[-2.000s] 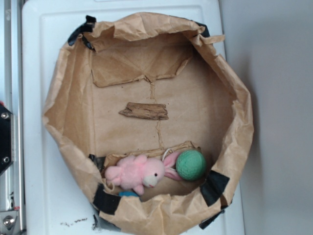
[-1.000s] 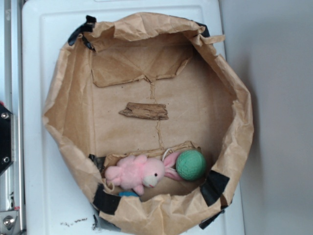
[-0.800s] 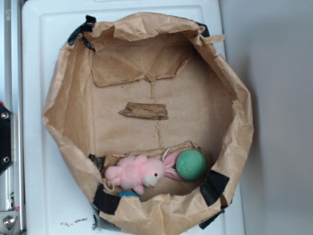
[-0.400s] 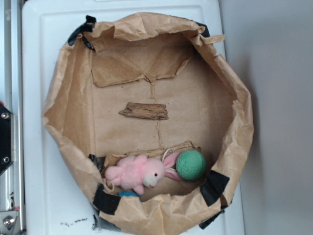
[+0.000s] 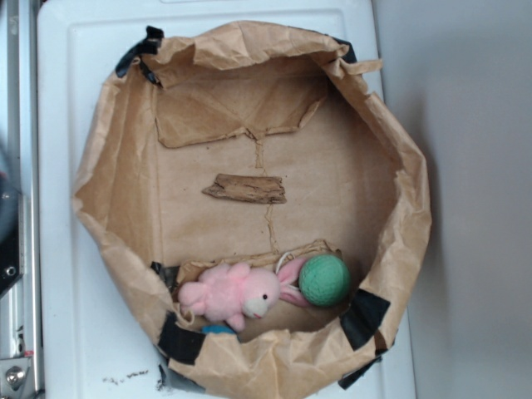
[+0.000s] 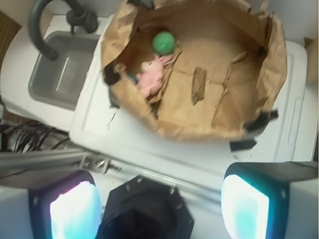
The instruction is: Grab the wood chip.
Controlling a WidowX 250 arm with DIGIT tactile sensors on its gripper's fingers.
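While the white counter [image 5: 66,249] fills most of the exterior view, only a blurred grey-black edge of the arm [image 5: 7,224] shows at its left margin, well apart from everything in the bag. From the wrist camera the arm is raised high and back, looking down over the near side of the counter, with a grey sink [image 6: 62,69] and its dark curved tap [image 6: 42,25] off to the left. The gripper [image 6: 152,199] is spread wide: its two pale, glowing fingers [image 6: 75,211] stand far apart at the bottom corners of that view, with nothing between them.

On the counter sits a crumpled brown paper bag [image 5: 116,125], its walls rolled down into a broad open ring, patched with black tape [image 5: 362,320]. A torn flap [image 5: 237,112] lies on the bag floor toward the far wall. Near the middle of the floor the wood chip [image 5: 247,189] lies flat and alone, long axis across the exterior view, apart from the toys. Against the near wall a pink plush [image 5: 233,293] lies on its side, its ears just beside a green ball [image 5: 324,280].
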